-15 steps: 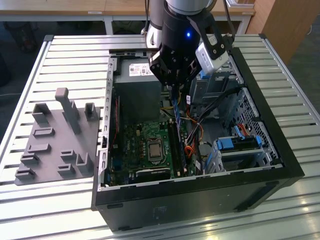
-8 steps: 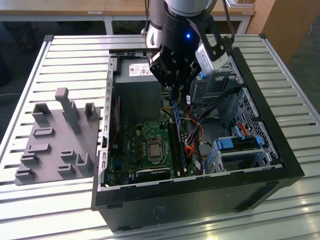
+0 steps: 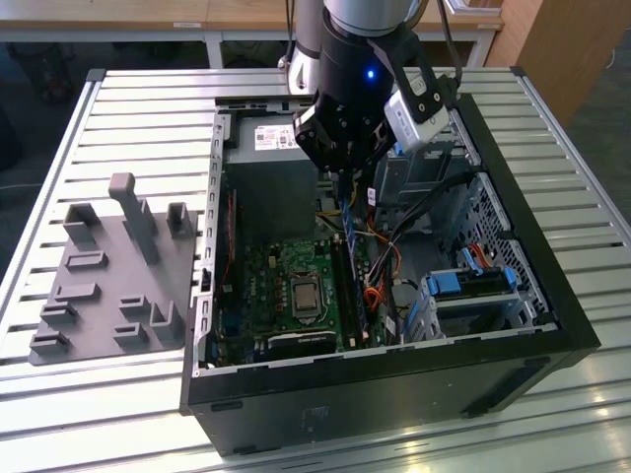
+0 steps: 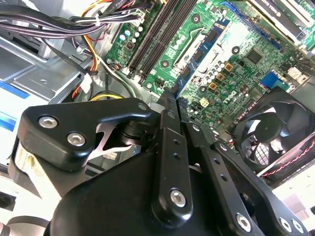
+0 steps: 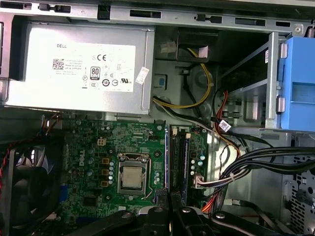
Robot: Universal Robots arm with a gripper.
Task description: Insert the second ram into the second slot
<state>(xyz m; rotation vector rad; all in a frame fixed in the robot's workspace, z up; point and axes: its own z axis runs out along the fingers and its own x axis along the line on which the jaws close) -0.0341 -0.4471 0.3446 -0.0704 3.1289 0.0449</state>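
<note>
Hanging from clamped jaws in the exterior view, 2nd ram (image 3: 348,229)

Exterior view: off-arm, raised, looking obliquely down into the open computer case (image 3: 394,394) on the slatted desk (image 3: 138,118), middle distance. First wrist view: straight down onto the motherboard (image 5: 93,157), moderately near. Second wrist view: close behind the tool (image 4: 173,98), slanting along it onto the motherboard. All three share the motherboard; both wrist views also the fan (image 4: 268,132)

Lab: opened computer case (image 3: 394,399) on slatted metal table (image 3: 138,108).
</note>
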